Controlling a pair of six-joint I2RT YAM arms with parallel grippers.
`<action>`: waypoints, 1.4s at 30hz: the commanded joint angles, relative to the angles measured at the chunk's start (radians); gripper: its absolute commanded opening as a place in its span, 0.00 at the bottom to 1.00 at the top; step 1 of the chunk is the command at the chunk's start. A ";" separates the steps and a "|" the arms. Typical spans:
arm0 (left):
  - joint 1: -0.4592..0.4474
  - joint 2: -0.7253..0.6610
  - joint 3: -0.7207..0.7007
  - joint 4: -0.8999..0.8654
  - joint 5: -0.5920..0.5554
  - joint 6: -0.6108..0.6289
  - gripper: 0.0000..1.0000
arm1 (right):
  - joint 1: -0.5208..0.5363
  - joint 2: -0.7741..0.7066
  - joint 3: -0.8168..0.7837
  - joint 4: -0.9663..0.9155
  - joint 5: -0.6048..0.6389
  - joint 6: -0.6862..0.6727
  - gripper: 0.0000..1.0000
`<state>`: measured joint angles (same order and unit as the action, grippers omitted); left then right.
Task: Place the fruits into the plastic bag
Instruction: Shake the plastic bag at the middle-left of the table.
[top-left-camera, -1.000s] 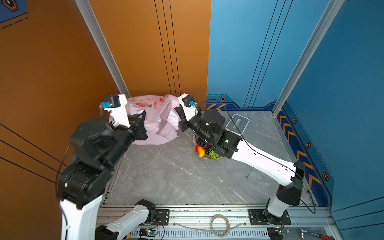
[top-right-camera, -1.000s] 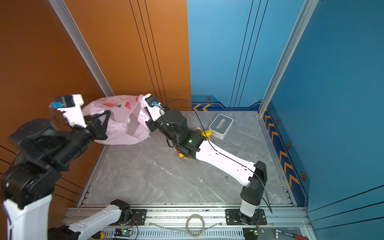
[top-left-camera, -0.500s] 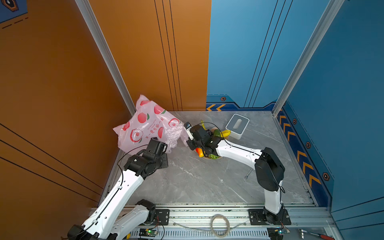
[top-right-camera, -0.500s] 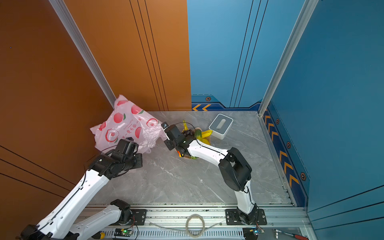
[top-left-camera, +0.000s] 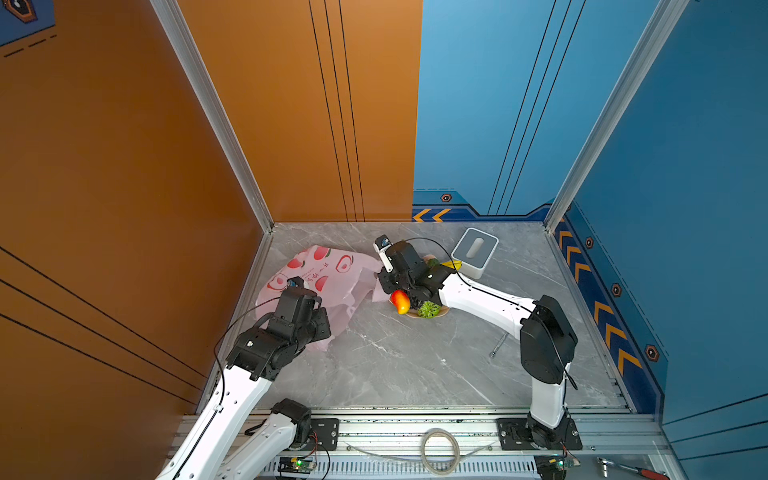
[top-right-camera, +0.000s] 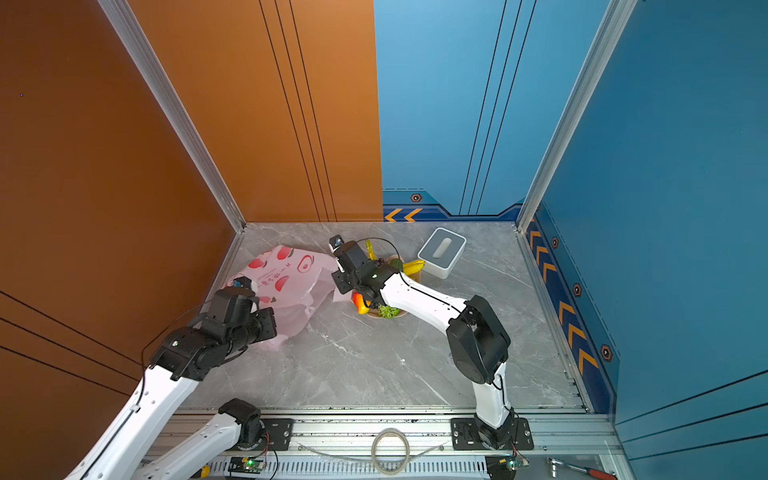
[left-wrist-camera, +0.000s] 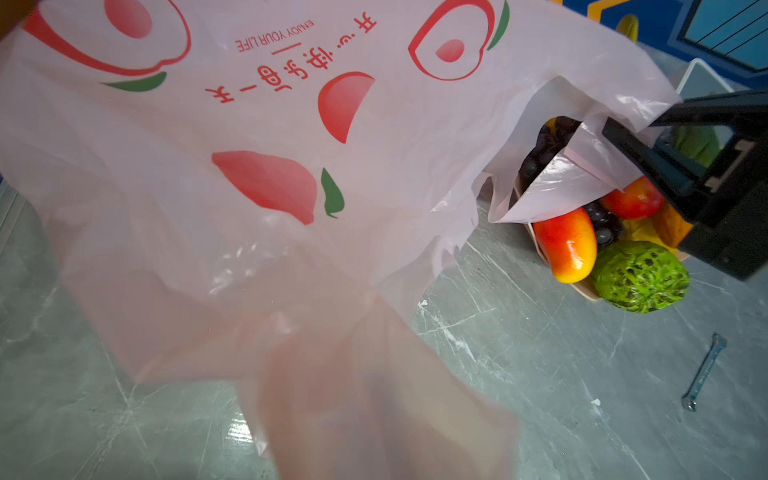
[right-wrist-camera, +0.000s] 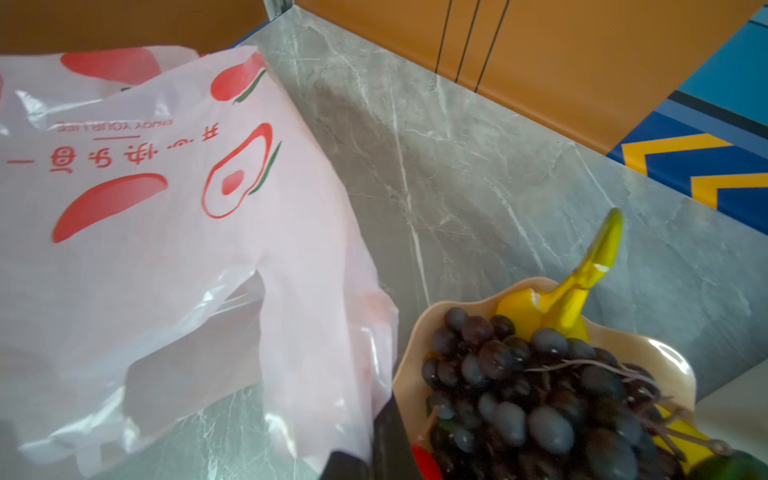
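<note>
- Lower now, but still well above the floor, both arms, after reaching high toward the overhead camera a second ago; bag (top-left-camera: 324, 270) slumped flat by the orange wall, where it stood puffed up half a second ago.
- Clamped shut, left gripper (top-left-camera: 322, 328), over the bag's near edge; film bunched and blurred against the wrist camera, fingers hidden under it.
- Clamped too, right gripper (top-left-camera: 383, 283), on a loose flap at the bag's mouth, just above the plate.
- Printed in red on the pale pink film: "ENJOY YOUR LIFE", a row of Chinese characters, peach shapes with green leaves.
- Piled on the beige plate (right-wrist-camera: 409, 361), which touches the bag's mouth: grapes (right-wrist-camera: 519, 395), bananas (right-wrist-camera: 590, 270), mango (left-wrist-camera: 567, 245), green bumpy fruit (left-wrist-camera: 640, 276), red ball (left-wrist-camera: 633, 199).
- Draped over part of the grapes: the pinched flap.
- Hidden from above by the right wrist: much of the plate.
- Just beyond the plate: white-grey box (top-left-camera: 484, 249).
- Lying on bare grey floor, well apart from the plate: small wrench (top-left-camera: 498, 345).
</note>
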<state>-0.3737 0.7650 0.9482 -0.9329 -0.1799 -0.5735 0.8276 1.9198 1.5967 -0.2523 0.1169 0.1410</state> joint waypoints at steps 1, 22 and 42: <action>-0.001 -0.076 -0.008 0.003 -0.032 -0.014 0.00 | -0.033 -0.051 -0.012 -0.008 -0.029 0.069 0.00; -0.008 -0.159 -0.138 0.161 0.076 -0.090 0.00 | -0.108 0.241 0.262 0.188 -0.141 0.055 0.17; -0.062 -0.070 -0.191 0.369 0.091 -0.185 0.00 | -0.162 -0.073 0.062 0.003 -0.152 0.066 0.89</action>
<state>-0.4213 0.6838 0.7704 -0.6151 -0.0994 -0.7425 0.6807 1.9263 1.7042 -0.1810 -0.0116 0.1875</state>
